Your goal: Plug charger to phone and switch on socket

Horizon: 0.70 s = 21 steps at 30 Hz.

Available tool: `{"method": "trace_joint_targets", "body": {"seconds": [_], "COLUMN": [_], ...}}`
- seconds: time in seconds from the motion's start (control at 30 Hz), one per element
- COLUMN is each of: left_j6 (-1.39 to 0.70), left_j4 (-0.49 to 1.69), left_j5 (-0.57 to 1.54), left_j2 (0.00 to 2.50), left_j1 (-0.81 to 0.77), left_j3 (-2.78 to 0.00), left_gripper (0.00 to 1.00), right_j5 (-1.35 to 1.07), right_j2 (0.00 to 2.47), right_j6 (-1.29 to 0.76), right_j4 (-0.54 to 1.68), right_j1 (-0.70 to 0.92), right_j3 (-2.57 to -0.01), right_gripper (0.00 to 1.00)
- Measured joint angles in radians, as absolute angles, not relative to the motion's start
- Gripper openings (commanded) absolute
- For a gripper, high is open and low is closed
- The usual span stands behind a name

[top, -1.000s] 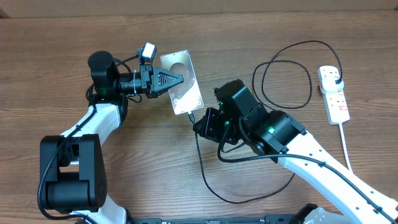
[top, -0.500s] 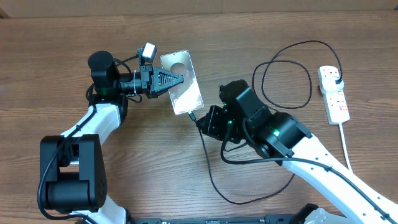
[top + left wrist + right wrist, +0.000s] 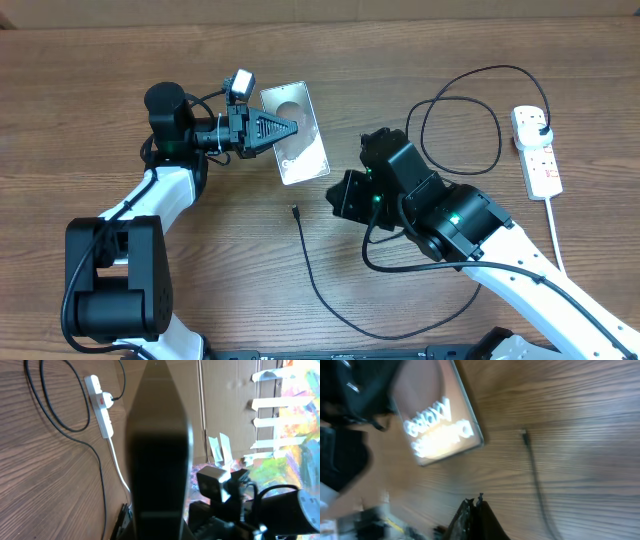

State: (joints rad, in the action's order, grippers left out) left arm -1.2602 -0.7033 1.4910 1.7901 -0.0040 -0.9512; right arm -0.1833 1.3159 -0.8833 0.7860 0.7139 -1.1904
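2 claws: the left claw is clamped on the phone; the right claw is closed, empty; the charger tip lies on the table, apart from the phone.

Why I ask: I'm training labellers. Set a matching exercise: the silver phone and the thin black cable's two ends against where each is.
Things:
1. silver flat phone
2. connector tip of the thin black cable
3. black plug at its other end
Places:
A. loose on the wooden table
B. in the white power strip
C. clamped in the left gripper
Pairs: 1-C, 2-A, 3-B.
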Motion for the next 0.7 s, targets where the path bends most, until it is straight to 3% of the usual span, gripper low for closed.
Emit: {"method": "trace_joint_targets", "body": {"seconds": [0.1, 0.2, 0.27, 0.47, 0.7], "left_j6": [-1.261, -1.261, -1.261, -1.261, -1.261], "left_j4": [-0.703, -0.703, -0.703, -0.703, -0.703], "left_j5": [1.491, 1.491, 1.492, 1.519, 1.547], "left_j2": [1.79, 1.79, 1.79, 1.79, 1.79], "left_j1": [0.021, 0.1, 0.184, 0.388, 0.446], "left_j3": [-0.951, -0.951, -0.951, -0.951, -0.951], "left_gripper": [0.04, 0.04, 0.04, 0.04, 0.04], "right_j5": [-0.142, -0.116, -0.102, -0.083, -0.009], "right_j2": [1.338, 1.406, 1.473, 1.673, 1.816], "right_j6": [-0.783, -0.669, -0.603, -0.492, -0.473], "right_j4": [0.84, 0.841, 0.835, 0.762, 0.654], "right_j1": [0.714, 0.716, 0.728, 0.836, 0.931], "right_j3": [-1.188, -1.183, -1.179, -1.171, -1.171], "right_gripper": [0.38, 0.46, 0.65, 0.67, 0.63]}}
